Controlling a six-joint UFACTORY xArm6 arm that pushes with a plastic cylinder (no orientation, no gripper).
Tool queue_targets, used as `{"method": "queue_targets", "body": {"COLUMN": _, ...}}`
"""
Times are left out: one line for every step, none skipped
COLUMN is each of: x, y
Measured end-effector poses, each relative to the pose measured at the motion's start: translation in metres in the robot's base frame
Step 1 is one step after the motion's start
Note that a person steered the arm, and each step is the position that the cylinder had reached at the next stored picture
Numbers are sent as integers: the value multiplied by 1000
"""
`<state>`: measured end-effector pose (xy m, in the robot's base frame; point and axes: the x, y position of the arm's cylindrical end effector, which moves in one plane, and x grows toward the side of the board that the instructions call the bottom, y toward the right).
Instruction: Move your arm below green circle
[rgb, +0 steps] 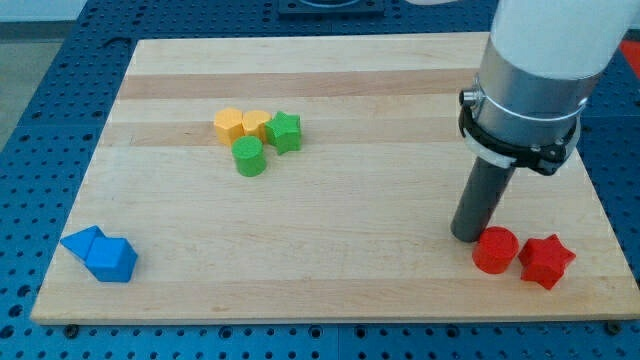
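The green circle (249, 157) is a short green cylinder on the wooden board (330, 270), left of centre. It touches a green star (284, 131) at its upper right, with a yellow hexagon (229, 125) and a yellow heart (256, 124) just above it. My tip (466, 236) rests on the board far to the view's right of the green circle and lower, right beside a red cylinder (494, 250).
A red star (546, 261) lies right of the red cylinder near the board's bottom right corner. Two blue blocks (100, 254) sit together at the bottom left corner. The arm's white and grey body (530, 80) hangs over the board's right side.
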<state>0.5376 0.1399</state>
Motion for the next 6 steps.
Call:
{"method": "queue_targets", "body": {"x": 0, "y": 1}}
{"method": "queue_targets", "body": {"x": 0, "y": 11}}
{"method": "queue_targets", "body": {"x": 0, "y": 9}}
{"method": "queue_targets", "body": {"x": -6, "y": -28}}
{"method": "queue_targets", "body": {"x": -24, "y": -85}}
{"method": "queue_targets", "body": {"x": -29, "y": -144}}
